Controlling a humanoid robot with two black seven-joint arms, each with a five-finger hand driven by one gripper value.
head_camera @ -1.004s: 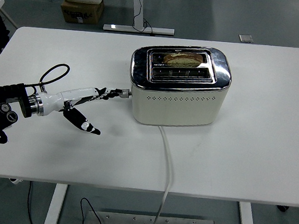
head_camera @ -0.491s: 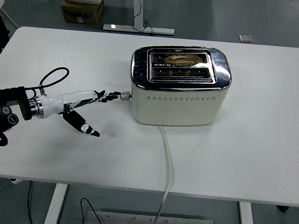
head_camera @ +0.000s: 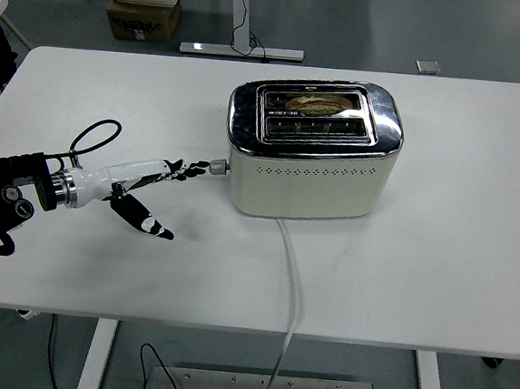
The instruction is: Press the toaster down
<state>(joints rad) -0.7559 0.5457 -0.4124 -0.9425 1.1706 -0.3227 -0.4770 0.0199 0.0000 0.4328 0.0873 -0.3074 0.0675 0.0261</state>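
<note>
With its fingers spread and holding nothing, the left hand reaches the lever on the toaster (mid-table, bread inside) and should push straight down.

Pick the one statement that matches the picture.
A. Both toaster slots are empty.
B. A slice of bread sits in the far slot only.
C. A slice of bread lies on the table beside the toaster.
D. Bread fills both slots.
B: the bread shows in the far slot of the toaster, while the near slot holds nothing and no bread lies on the table.
</note>
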